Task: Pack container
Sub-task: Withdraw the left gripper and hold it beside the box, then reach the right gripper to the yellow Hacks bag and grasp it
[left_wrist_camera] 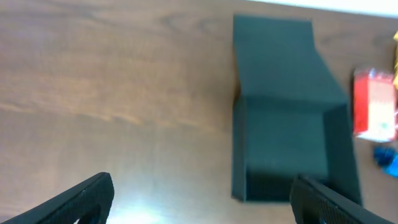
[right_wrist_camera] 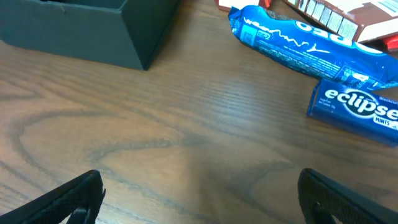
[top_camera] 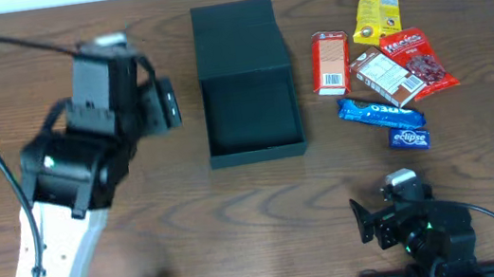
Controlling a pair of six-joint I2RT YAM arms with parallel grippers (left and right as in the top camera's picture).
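Two arms in play, and both are off the goods right now. Dead centre on the wooden surface (top_camera: pixel 142 210) sits the container (top_camera: pixel 252 119), a dark shallow box with its flap lid (top_camera: pixel 236 39) thrown back toward the far edge and its dark inside showing. The left tool (left_wrist_camera: pixel 202 190) hangs over bare wood just to the left of the container, jaws spread wide with nothing between them; its wrist camera looks at a slant on the box, lid and open body both. Over on the right, the snacks lie in a loose cluster beside the container: a yellow packet (top_camera: pixel 377 11) farthest back, an orange-red carton (top_camera: pixel 331 62) closest to the box wall, a red bag (top_camera: pixel 424 63) with a brown-and-white carton (top_camera: pixel 384 77) lying across it, then a long blue wrapper (top_camera: pixel 380 113), and just in front of that a small blue Eclipse mints pack (top_camera: pixel 410 139). The right tool (right_wrist_camera: pixel 200 186) sits low near the front edge, short of the mints, jaws wide apart and gripping nothing, with the container's near right corner at the top left of its view.
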